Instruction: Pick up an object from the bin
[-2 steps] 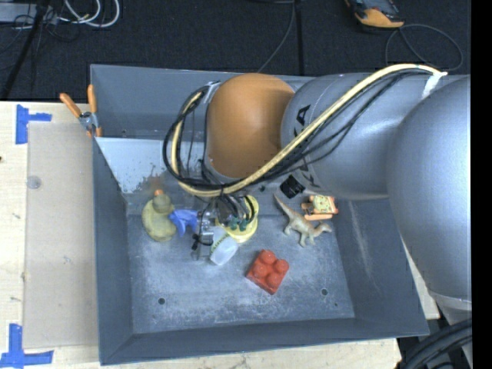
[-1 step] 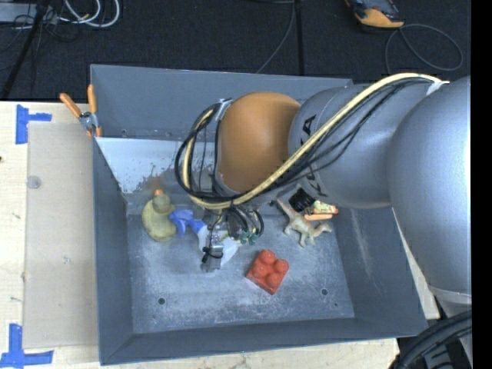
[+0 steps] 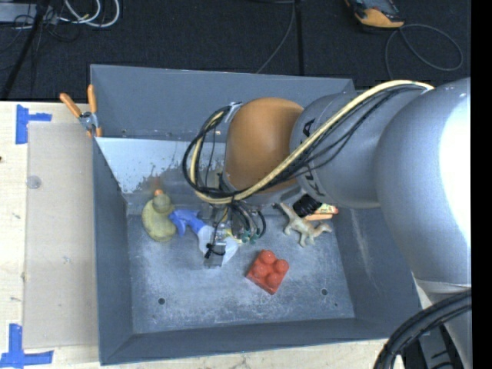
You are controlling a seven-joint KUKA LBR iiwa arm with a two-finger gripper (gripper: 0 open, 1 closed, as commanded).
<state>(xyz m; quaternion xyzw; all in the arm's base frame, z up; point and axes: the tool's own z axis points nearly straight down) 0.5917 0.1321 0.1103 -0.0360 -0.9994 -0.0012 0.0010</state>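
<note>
floor: black carpet (image 3: 192,29) | loose cables (image 3: 92,2) on it, upper left and right

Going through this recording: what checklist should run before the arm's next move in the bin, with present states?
1. The pincer is down inside the bin, near its middle: ok.
2. What lies under the pincer: cannot tell; a blue piece lies beside it, toward the duck.
3. Gap between pincer and red brick: ok.
4. Gap between pincer and yellow duck: ok.
5. Anything held: cannot tell.
</note>
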